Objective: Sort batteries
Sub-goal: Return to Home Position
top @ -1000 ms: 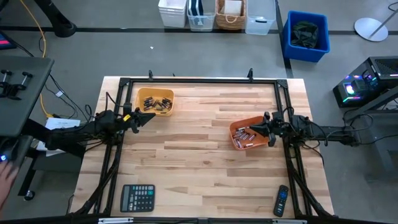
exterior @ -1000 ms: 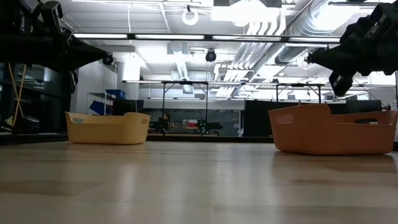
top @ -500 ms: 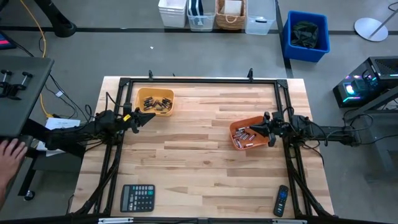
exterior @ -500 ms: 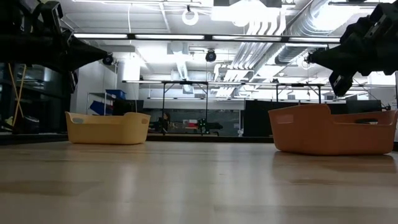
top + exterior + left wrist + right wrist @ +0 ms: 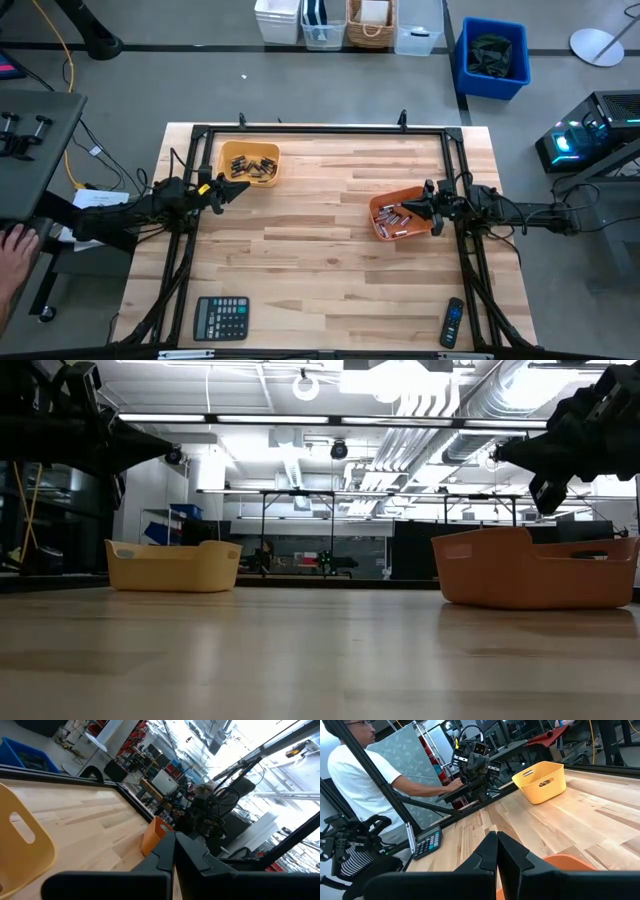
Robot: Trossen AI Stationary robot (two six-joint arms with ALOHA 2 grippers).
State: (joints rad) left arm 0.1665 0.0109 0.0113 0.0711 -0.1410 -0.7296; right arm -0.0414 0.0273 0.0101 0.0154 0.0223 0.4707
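Note:
Dark batteries (image 5: 250, 167) lie in the yellow bin (image 5: 249, 163) at the table's far left; silvery batteries (image 5: 394, 216) lie in the orange bin (image 5: 401, 212) at the right. My left gripper (image 5: 243, 186) hovers just near of the yellow bin, shut and empty, its fingertips (image 5: 173, 851) together in the left wrist view. My right gripper (image 5: 404, 207) hangs over the orange bin, shut and empty, its fingertips (image 5: 496, 849) closed in the right wrist view. In the low view both bins (image 5: 172, 566) (image 5: 533, 567) stand on the tabletop with the arms above them.
A black calculator (image 5: 220, 319) lies at the near left and a black remote control (image 5: 453, 322) at the near right. A black frame (image 5: 320, 130) runs along the table's edges. A person (image 5: 375, 775) stands beyond the table's left; a hand (image 5: 12, 250) shows there.
Both arms have kept still. The person's hand beside the table's left has shifted up toward the left arm's base.

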